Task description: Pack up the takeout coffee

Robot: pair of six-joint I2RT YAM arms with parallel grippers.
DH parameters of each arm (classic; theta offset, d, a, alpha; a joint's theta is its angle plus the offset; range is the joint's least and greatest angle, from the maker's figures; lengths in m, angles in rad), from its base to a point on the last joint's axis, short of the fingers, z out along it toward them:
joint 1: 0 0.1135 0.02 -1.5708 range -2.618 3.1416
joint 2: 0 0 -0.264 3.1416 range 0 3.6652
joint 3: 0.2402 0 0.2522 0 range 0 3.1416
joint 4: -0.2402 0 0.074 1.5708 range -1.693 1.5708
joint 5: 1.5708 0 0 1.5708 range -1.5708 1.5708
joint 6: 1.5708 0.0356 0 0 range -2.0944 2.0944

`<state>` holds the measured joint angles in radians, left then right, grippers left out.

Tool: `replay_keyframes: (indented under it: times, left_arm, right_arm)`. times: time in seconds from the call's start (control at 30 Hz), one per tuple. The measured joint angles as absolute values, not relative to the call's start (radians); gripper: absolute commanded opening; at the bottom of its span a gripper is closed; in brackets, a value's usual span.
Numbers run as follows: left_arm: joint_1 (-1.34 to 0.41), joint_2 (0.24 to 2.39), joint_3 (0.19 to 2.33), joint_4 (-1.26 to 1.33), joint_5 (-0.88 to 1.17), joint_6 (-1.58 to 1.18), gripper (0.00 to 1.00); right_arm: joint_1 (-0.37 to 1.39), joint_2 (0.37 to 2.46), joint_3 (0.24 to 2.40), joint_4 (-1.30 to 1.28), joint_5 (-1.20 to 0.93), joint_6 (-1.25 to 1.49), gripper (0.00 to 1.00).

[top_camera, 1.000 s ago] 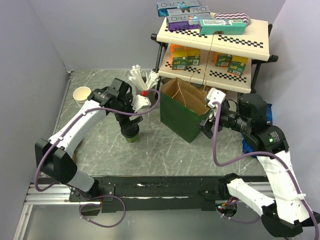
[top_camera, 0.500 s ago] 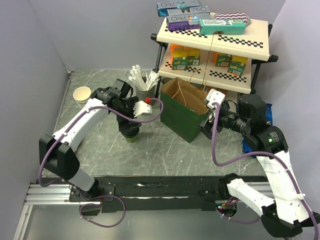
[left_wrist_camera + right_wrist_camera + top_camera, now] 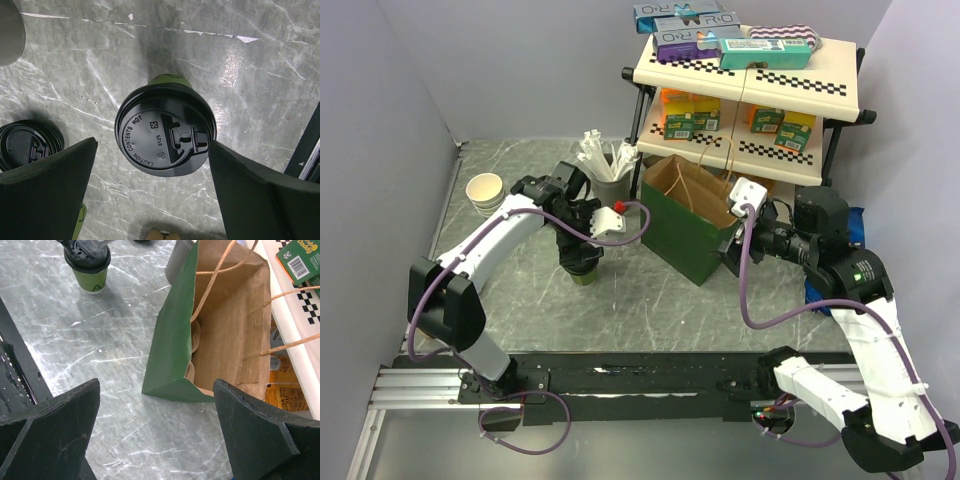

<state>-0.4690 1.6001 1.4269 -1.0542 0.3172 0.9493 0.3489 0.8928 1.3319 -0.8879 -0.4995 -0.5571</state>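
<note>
The takeout coffee [image 3: 165, 131] is standing upright left of the green paper bag [image 3: 682, 238]; the left gripper [image 3: 152, 147] is hovering over it, jaws spread either side of the lid; the right gripper [image 3: 156, 385] is hanging spread and empty at the bag's right. A pinch on the lid alone is risking popping it off; the bag's handles [image 3: 215, 275] could be snagging the cup; bare table is lying left of the bag.

Showing the takeout coffee [image 3: 582, 272] standing upright on the grey marbled table [image 3: 650, 300], wearing a round black lid [image 3: 165, 132] reading "CAUTION HOT" over its green paper body, sitting apart from, left of, the green paper bag [image 3: 675, 240].
</note>
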Motion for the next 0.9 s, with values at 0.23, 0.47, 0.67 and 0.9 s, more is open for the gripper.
replay_keyframes:
  times: [0.23, 0.47, 0.67, 0.9]
  left_arm:
    - [-0.469, 1.601, 1.415, -1.054, 0.317, 0.95, 0.99]
    - [-0.469, 1.602, 1.389, -1.046, 0.317, 0.947, 0.99]
    - [-0.469, 1.602, 1.378, -1.026, 0.316, 0.943, 0.99]
    - [-0.469, 1.602, 1.374, -1.015, 0.316, 0.937, 0.93]
  right_arm:
    - [0.349, 0.896, 1.314, -0.892, -0.499, -0.564, 1.0]
    - [0.349, 0.899, 1.314, -0.892, -0.5, -0.567, 1.0]
    - [0.349, 0.901, 1.314, -0.892, -0.5, -0.567, 1.0]
    - [0.349, 0.901, 1.314, -0.892, -0.499, -0.567, 1.0]
